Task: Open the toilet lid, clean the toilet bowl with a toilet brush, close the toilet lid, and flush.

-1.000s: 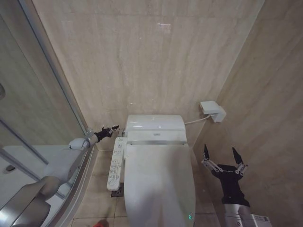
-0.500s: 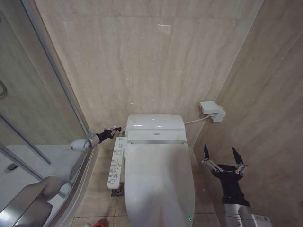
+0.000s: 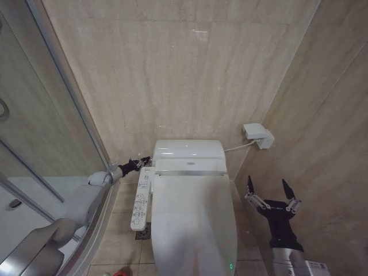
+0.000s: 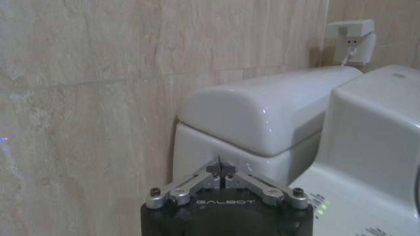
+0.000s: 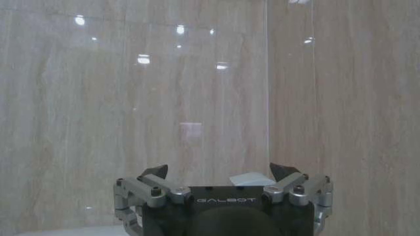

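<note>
Glass shower door with grey metal frame (image 3: pixel 40 115) at far left, curved white shower tray (image 3: pixel 23 190) below it. Left arm, white and grey, reaches forward along the shower edge; left end effector (image 3: pixel 140 162) is at the left rear corner of the toilet, just beside the white ceramic cistern (image 3: pixel 188 150), above the white side control panel with rows of buttons (image 3: pixel 140 198). In the left wrist view the left end effector (image 4: pixel 220 169) has its fingertips pinched together to a point, nothing between them, close to the cistern's side wall (image 4: pixel 210 152); contact cannot be told.

Centre: large glossy white oval plastic toilet lid (image 3: pixel 192 224) lies flat and closed over the white ceramic toilet bowl (image 3: pixel 153 257), of which just the edge shows under the lid. Small green light on the front right of the toilet. A bit of red at the floor by the bottom edge, too little to identify.

Right: white plastic wall box (image 3: pixel 259 135) on the beige tiled wall, thin white cable running to the cistern. Right end effector (image 3: pixel 270 192) hovers beside the toilet's right side, near the side wall, fingers spread wide, holding nothing. Right wrist view has the right end effector (image 5: pixel 220 173) facing the beige tiled wall corner, fingers apart and empty.
</note>
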You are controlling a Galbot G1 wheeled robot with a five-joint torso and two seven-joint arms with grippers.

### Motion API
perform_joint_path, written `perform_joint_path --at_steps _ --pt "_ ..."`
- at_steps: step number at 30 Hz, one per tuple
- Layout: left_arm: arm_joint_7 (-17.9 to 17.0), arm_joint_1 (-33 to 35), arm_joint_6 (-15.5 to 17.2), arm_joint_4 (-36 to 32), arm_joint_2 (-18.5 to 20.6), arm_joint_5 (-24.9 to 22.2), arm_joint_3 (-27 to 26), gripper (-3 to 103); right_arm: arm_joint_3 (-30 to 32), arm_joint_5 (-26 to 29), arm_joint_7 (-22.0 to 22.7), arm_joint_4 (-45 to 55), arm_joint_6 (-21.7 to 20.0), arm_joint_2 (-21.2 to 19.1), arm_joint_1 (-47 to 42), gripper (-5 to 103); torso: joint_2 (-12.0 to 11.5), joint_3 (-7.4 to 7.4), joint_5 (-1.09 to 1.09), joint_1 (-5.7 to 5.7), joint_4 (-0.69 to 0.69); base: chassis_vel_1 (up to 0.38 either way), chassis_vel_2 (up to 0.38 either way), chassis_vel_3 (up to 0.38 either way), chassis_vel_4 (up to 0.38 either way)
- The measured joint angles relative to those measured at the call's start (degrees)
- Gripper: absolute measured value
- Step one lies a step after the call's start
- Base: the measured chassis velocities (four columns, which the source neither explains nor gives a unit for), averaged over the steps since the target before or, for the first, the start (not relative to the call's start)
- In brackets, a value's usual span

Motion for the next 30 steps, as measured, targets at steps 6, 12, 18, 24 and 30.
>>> perform_joint_path --at_steps 6,12,18,24,30 --pt "0.24 1.41 0.27 -0.63 0.3 0.2 -0.5 0 0.0 0.0 0.0 0.0 0.0 0.0 0.0 100 0.01 0.0 0.01 -0.01 0.03 0.0 0.0 0.0 0.0" --pt "0.08 2.42 1.2 0.0 -0.08 1.22 -0.53 0 0.0 0.0 0.0 0.0 0.0 0.0 0.0 100 -0.06 0.06 -0.04 0.05 0.01 0.0 0.0 0.0 0.0" --pt "0.31 -0.02 0.63 3.33 -1.15 1.21 0.38 0 0.0 0.0 0.0 -0.01 0.0 0.0 0.0 100 -0.04 0.04 -0.01 0.02 0.05 0.0 0.0 0.0 0.0" --pt "0.01 -0.84 0.44 4.91 -2.54 0.87 0.23 0 0.0 0.0 0.0 0.0 0.0 0.0 0.0 100 -0.03 0.04 -0.01 0.01 0.06 0.0 0.0 0.0 0.0" --pt "-3.4 4.05 1.16 -3.5 -0.96 -1.44 -3.98 0 0.0 0.0 0.0 -0.01 0.0 0.0 0.0 100 -0.03 0.02 -0.03 0.02 -0.02 0.0 0.0 0.0 0.0"
